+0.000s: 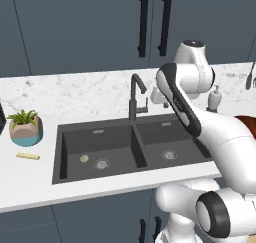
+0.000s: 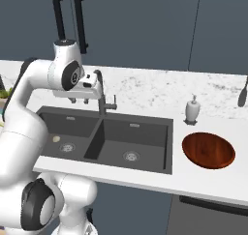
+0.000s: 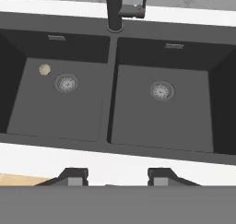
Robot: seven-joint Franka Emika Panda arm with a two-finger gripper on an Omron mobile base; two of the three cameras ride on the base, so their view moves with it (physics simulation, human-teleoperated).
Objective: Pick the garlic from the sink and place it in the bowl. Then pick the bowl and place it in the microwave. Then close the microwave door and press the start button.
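The garlic [image 1: 84,158] [image 2: 56,139] [image 3: 44,69], a small pale bulb, lies on the floor of the left basin of the dark sink [image 1: 135,137] [image 2: 169,147] [image 3: 110,103], beside the round drain. My gripper [image 2: 79,101] [image 3: 117,177] hangs above the sink's front rim, near the divider and well above the garlic. Its jaws are open with nothing between them. The reddish-brown bowl [image 2: 208,150] [image 1: 247,122] sits empty on the counter to the right of the sink. The microwave is out of view.
A dark curved faucet [image 1: 134,94] [image 2: 100,94] [image 3: 114,8] stands behind the divider, close to my hand. A soap dispenser [image 2: 193,109] stands behind the bowl. A teal plant pot [image 1: 26,128] and a yellow stick [image 1: 27,156] sit left of the sink.
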